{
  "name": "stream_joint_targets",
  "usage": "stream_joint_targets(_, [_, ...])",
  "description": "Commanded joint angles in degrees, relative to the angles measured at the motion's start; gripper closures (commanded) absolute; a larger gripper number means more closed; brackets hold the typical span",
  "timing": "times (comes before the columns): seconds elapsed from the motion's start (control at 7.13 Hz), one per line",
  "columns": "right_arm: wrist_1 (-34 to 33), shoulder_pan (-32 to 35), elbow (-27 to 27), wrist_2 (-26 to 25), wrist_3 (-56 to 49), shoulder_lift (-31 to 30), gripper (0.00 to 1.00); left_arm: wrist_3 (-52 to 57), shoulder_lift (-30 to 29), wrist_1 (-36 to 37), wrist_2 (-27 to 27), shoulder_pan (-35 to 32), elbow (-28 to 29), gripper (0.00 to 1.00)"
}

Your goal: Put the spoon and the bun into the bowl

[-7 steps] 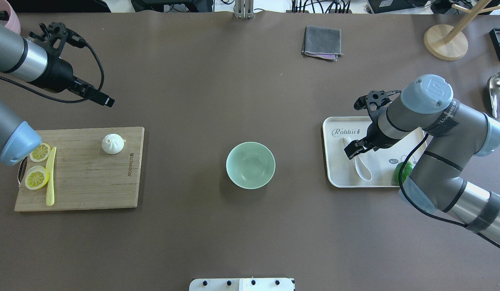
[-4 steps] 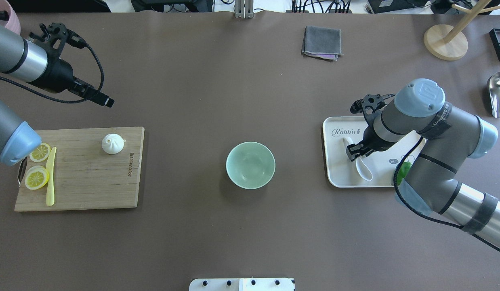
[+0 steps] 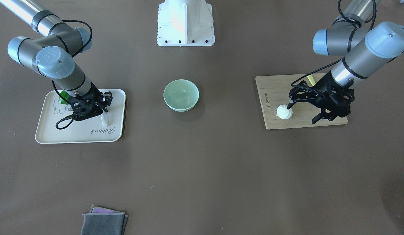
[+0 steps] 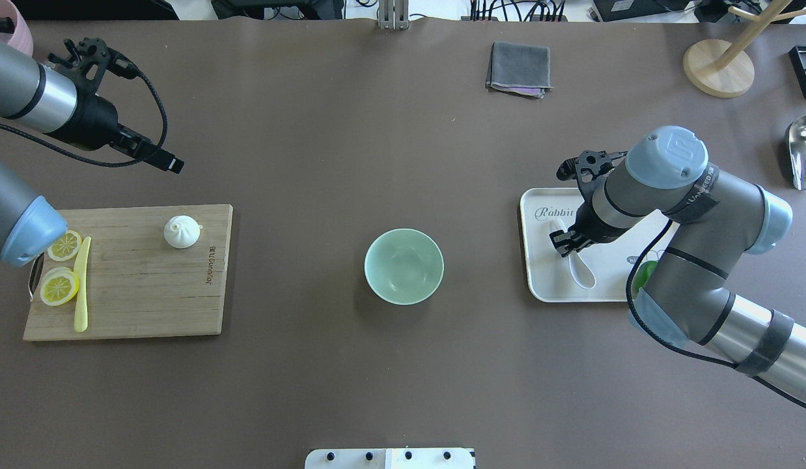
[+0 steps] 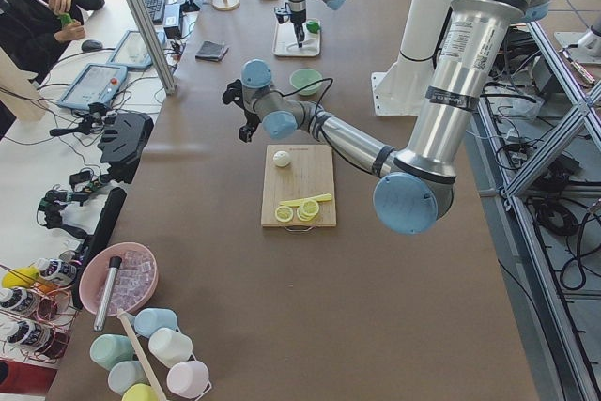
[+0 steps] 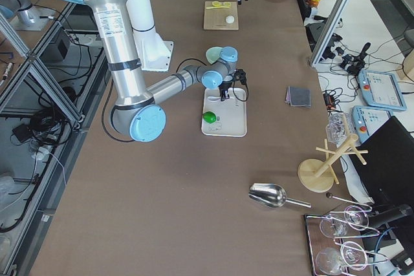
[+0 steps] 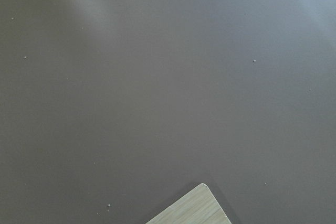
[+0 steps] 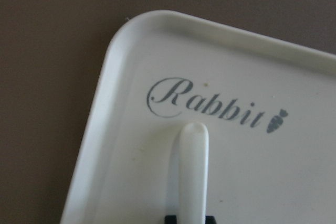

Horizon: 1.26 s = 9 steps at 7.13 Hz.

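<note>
The white spoon (image 4: 582,270) lies on a cream tray (image 4: 540,286) at the right. My right gripper (image 4: 562,242) is low over its handle. In the right wrist view the black fingertips (image 8: 170,219) sit tight on both sides of the handle (image 8: 191,166), so the gripper looks shut on it. The white bun (image 4: 182,232) sits on a wooden board (image 4: 142,293) at the left. My left gripper (image 3: 303,113) is open and empty, held above the table beyond the board. The mint-green bowl (image 4: 403,266) stands empty in the middle.
Two lemon slices (image 4: 59,286) and a yellow knife-like stick (image 4: 82,286) lie on the board's left end. A green fruit (image 4: 645,277) is on the tray under the right arm. A grey cloth (image 4: 519,68), a wooden stand (image 4: 719,68) and a metal scoop (image 4: 803,146) lie at the back.
My right gripper has moved left and come down onto the spoon's handle. The spoon still lies on the tray. The left arm, bun and bowl have not moved.
</note>
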Motion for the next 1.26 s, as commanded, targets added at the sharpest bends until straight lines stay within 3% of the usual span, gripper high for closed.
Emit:
stream_joint_targets(0.0, [-1.5, 3.0, 2.1, 0.8, 3.9, 2.0, 1.0, -0.1, 0.0, -0.3, 0.0, 0.0, 0.1, 0.02])
stream_joint_targets(0.42, [-3.6, 3.8, 2.1, 0.9, 21.2, 12.3, 1.0, -0.1, 0.7, -3.7, 2.8, 1.2, 2.7, 0.02])
stream_joint_targets(0.7, [-3.5, 2.2, 2.2, 0.6, 29.5, 16.1, 1.0, -0.8, 4.3, -8.7, 7.9, 6.6, 3.1, 0.02])
stream_joint_targets(1.12, [-3.5, -1.5, 2.4, -2.2, 34.8, 19.0, 1.0, -0.8, 7.0, -11.1, 7.9, 8.6, 3.3, 0.02])
